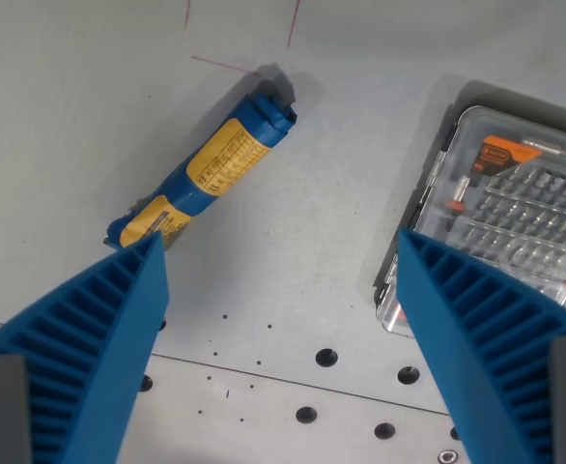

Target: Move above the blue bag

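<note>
Ahead, blue bag [209, 164] just beyond wide-spread claw [278, 244], leftward.

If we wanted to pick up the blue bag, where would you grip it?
Probably across the middle of the blue bag, from above. It lies flat as a narrow roll, running diagonally, so the open gripper would need turning to close across its short width.

Pale grey tabletop [293, 290], matte and evenly lit. Dotted with dark round holes [326, 358] along the near edge. Crossed by thin red lines [223, 65] farther back.
</note>
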Robot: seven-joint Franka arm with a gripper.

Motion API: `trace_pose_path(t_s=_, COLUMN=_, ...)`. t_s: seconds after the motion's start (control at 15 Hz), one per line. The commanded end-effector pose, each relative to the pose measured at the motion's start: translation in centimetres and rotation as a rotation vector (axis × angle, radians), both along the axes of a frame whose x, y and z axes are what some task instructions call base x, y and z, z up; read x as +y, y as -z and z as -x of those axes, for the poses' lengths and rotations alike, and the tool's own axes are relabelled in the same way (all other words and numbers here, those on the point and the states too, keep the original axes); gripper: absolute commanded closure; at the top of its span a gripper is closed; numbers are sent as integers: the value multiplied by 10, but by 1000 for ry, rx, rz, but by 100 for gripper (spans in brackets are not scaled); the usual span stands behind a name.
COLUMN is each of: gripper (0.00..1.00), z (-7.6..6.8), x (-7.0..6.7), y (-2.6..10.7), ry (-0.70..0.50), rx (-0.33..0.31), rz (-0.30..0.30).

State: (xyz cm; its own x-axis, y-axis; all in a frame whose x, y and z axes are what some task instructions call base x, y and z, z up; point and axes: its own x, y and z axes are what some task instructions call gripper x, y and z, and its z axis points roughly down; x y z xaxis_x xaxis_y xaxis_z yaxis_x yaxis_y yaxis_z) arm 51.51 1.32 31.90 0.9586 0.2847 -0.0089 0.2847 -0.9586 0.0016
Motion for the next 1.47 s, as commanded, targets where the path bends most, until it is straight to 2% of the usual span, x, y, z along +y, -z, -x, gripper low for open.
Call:
trace_pose_path(t_s=0.07, gripper=0, z=0, x=0, y=-2, ry=0, rx=-3, rz=0)
trace_pose_path(t_s=0.47, gripper=0, z=0, x=0, y=-1, ry=20, rx=-4, rz=0)
trace_pose_path(t_s=0.8, gripper=0, z=2, x=2, y=5, ry=92, rx=-16, rz=-1)
trace_pose_path(t_s=1.07, gripper=0, z=4, x=4, y=14, ry=172, rx=-38, rz=-3)
trace_pose_path(t_s=1.47, gripper=0, z=9, x=11, y=35, ry=325, rx=-72, rz=-10)
